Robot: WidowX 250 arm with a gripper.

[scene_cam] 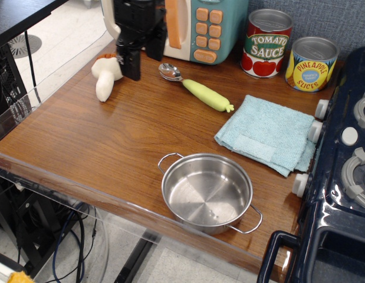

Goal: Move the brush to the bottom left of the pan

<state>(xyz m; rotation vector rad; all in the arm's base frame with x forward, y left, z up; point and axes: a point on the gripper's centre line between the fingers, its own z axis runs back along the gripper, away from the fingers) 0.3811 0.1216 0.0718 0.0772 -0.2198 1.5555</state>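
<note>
a: status check. where's your brush (107, 76)?

b: lying on the wooden counter (111, 147) at the far left, cream stem pointing toward the near edge, brown cap up by the toy microwave (188, 26). it's well apart from the pan (207, 192), which sits near the front edge.

a: and the gripper (130, 63)?

b: it hangs right at the cap end of the brush, just beside it or touching. the jaws are apart. nothing says the brush is lifted, it reads as resting on the wood.

a: so how much is done?

b: by my read, only the approach. the grasp, the carry and the placing are all left to you.

a: target spot?

b: bare wood at the pan's lower right, by its near loop handle. not much counter there before the front edge, so set it down with care.

a: anything in the path?

b: the spoon (197, 86) lies to the right of the gripper, the blue cloth (268, 132) further right. a straight run from brush to pan should pass left of both.
</note>
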